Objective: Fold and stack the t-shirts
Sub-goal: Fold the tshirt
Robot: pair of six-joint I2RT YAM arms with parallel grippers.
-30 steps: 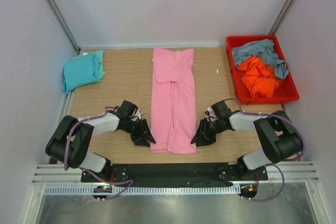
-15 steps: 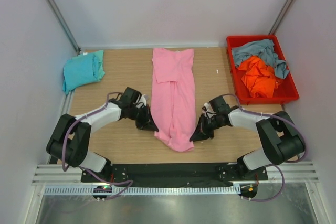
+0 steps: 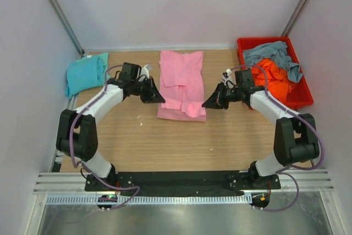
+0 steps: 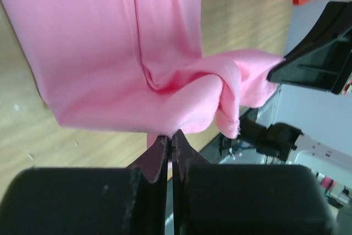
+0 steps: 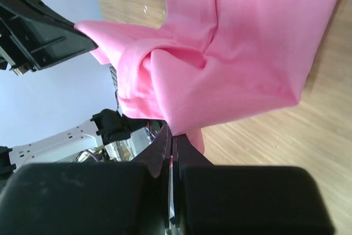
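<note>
The pink t-shirt (image 3: 181,72) lies in the middle of the table, its near half doubled back over itself, with a sagging fold (image 3: 184,109) between the arms. My left gripper (image 3: 160,99) is shut on the shirt's left hem corner, and my right gripper (image 3: 205,104) is shut on the right one. In the left wrist view the jaws (image 4: 170,135) pinch pink cloth (image 4: 110,53). The right wrist view shows the same: closed tips (image 5: 171,133) hold the pink cloth (image 5: 247,42). A folded teal t-shirt (image 3: 86,74) rests at the far left.
A red bin (image 3: 304,98) at the far right holds an orange t-shirt (image 3: 272,83) and a grey-blue one (image 3: 272,54). White walls close in on both sides and the back. A small white scrap (image 3: 139,118) lies on the wood.
Both grippers shut on the pink shirt's near hem corners and carried them away from the near edge toward the collar, folding the lower half up.
</note>
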